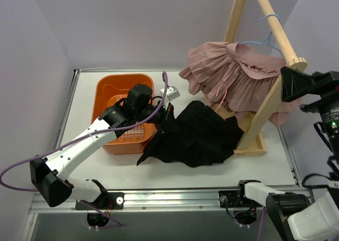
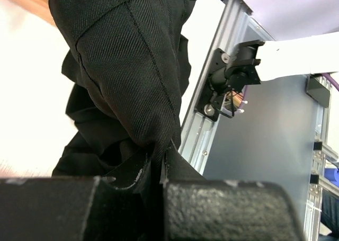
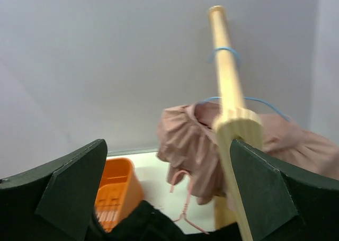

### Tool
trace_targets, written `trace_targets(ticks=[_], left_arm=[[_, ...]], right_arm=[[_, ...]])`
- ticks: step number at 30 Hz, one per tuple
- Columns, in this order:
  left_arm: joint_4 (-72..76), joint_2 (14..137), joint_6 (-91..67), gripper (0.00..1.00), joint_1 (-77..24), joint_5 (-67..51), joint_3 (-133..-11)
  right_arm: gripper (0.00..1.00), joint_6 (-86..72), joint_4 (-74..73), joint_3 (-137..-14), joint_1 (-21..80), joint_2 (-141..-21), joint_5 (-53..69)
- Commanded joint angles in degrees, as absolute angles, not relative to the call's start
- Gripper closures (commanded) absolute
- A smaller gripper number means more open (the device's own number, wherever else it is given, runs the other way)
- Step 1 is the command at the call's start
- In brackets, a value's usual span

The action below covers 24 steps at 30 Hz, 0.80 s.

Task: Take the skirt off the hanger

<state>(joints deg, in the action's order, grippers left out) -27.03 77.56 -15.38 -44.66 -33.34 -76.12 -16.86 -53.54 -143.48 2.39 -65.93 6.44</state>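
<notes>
Left hand is pressed together on a fold of the black skirt. Its wrist view shows me the twill weave bunched between the fingers and, behind it, the right arm's base bolted to the metal rail. The top view shows what that close-up cannot: the skirt hangs from the left hand above the white table at the middle of the frame, between the orange basket on its left and the foot of the wooden rack on its right. Right hand is spread wide with nothing in it. Its own camera shows the end of the rack's rod standing between its fingers. I count two garments, the black skirt and a pink ruffled one draped on the rack. There are two hangers: a blue one hooked over the rod and a pink one at the skirt's upper edge. Whether the pink hanger is attached to the skirt I cannot tell. There is one basket and one rack. Plain pale walls close in the table on three sides.
</notes>
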Motion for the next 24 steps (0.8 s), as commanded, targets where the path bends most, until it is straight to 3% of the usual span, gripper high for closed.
trace_targets(ticks=[1,7,13,19,24], left_arm=[[-26.1,75.0,-14.9,0.98,-42.8,-31.3,-78.8],[-25.4,69.3,-17.9,0.98,-32.9,-31.6,-73.5],[-26.0,68.9,-17.3,0.98,-31.4,-34.4,-73.3],[-24.5,68.8,-17.0,0.98,-31.4,-36.8,-72.7],[-23.5,69.2,-15.6,0.98,-31.5,-39.3,-71.5]], right_arm=[[0.04,-23.5,-44.9,-142.8,-5.3,-72.0,29.9],[0.04,-31.0,-38.2,-138.1,-9.4,-76.1,40.5],[0.03,-35.2,-26.4,-127.9,-7.6,-74.8,41.4],[0.03,-37.4,-20.2,-119.8,4.6,-72.5,36.7],[0.04,-34.9,-17.5,-105.3,19.8,-67.3,24.1]])
